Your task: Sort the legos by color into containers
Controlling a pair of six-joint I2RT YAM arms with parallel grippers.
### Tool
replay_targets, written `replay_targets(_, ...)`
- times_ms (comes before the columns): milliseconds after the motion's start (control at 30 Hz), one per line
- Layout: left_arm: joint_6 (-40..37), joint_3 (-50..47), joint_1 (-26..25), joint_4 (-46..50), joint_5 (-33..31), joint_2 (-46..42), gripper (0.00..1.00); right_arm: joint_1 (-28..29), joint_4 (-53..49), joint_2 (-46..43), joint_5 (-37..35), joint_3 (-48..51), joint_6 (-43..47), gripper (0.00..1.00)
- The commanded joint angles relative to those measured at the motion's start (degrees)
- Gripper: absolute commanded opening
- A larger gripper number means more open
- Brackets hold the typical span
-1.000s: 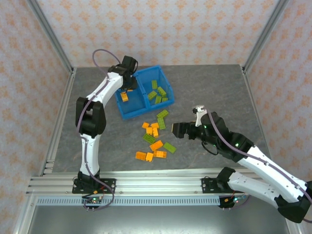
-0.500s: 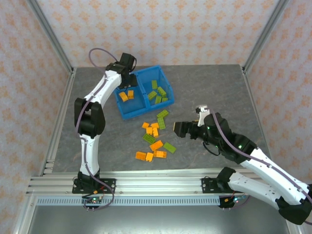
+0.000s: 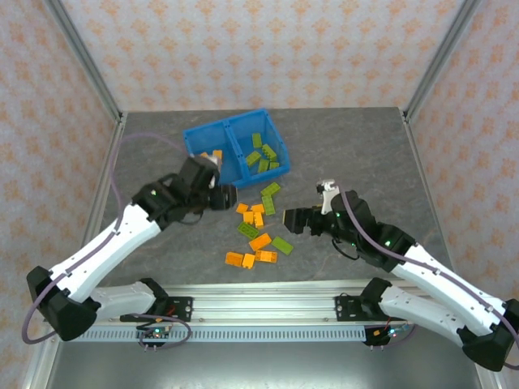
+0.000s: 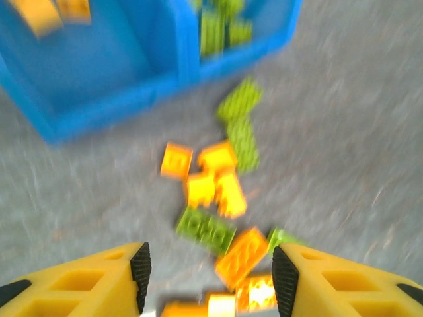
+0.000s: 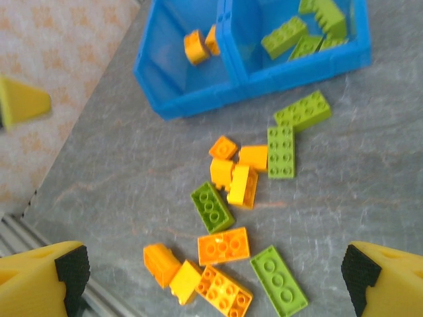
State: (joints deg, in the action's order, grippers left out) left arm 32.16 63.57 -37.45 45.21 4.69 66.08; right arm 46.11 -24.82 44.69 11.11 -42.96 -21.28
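The blue bin (image 3: 243,138) stands at the back of the table. Its left compartment holds orange legos (image 5: 195,46) and its right compartment holds green legos (image 3: 263,154). Several loose orange and green legos (image 3: 260,241) lie scattered on the grey table in front of the bin. My left gripper (image 3: 225,197) hovers just left of that pile, open, with nothing between its fingers; in the blurred left wrist view the left gripper (image 4: 208,277) frames a green brick (image 4: 205,230) and an orange brick (image 4: 242,254) below. Right of the pile, my right gripper (image 3: 296,220) stands wide open and empty.
Metal frame posts and patterned walls close in the table on three sides. A rail (image 3: 243,306) runs along the near edge. Bare grey table lies to the right of the bin and behind my right arm.
My left arm has swung from over the bin's left compartment down to the pile's left side. Its gripper opened and left an orange lego in that compartment. The right gripper barely shifted.
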Motion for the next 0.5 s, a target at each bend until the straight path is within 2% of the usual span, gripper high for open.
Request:
replay_targets(0, 4.22, -8.84, -6.31, 4.36, -3.03, -1.11, 0.6, 0.21, -0.67, -2.37, 2.63, 1.19, 2.95, 0.99)
replay_targets(67, 3.78, -14.26, -10.71, 2.29, -1.88, -2.22, 0.63, 0.21, -1.21, -2.61, 1.69, 1.1, 3.43, 0.99)
replay_targets(167, 2.7, -18.84, -13.88, -2.48, 0.49, -0.77, 0.65, 0.19, -0.22, -1.98, 1.23, 1.21, 3.29, 0.99)
replay_targets(300, -1.07, -20.81, -14.32, -6.62, 0.12, 4.22, 0.7, 0.21, 0.91, -0.63, 1.88, 1.47, 2.3, 0.99)
replay_targets(367, -5.09, -20.82, -14.32, -10.15, 2.67, 6.6, 0.73, 0.21, 1.08, -0.22, 1.81, 1.73, 1.78, 0.99)
replay_targets(467, -6.93, -20.23, -14.32, -13.26, 6.62, 10.69, 0.75, 0.2, 0.99, -0.3, 1.48, 1.92, 1.09, 0.99)
